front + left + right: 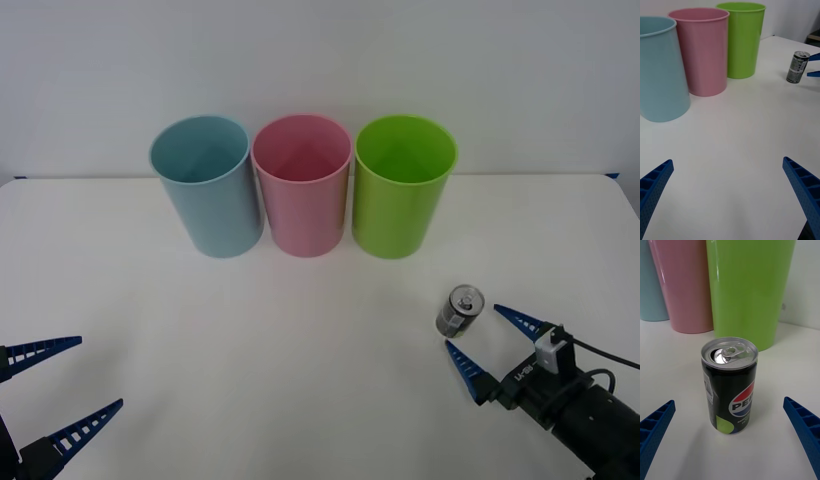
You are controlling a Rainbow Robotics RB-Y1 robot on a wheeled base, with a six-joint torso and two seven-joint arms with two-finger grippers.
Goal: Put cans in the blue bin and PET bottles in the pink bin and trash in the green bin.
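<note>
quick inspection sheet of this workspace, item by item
surface: white table, bare in the middle
job's things: can upright at the right, standing apart from the bins; blue bin, pink bin, green bin in a row at the back
clutter: nothing seen
grippers: right pincer open, can just ahead of the fingertips, not touching; left pincer open, high at the left
cables: black cable at the right wrist
surroundings: plain white wall
</note>
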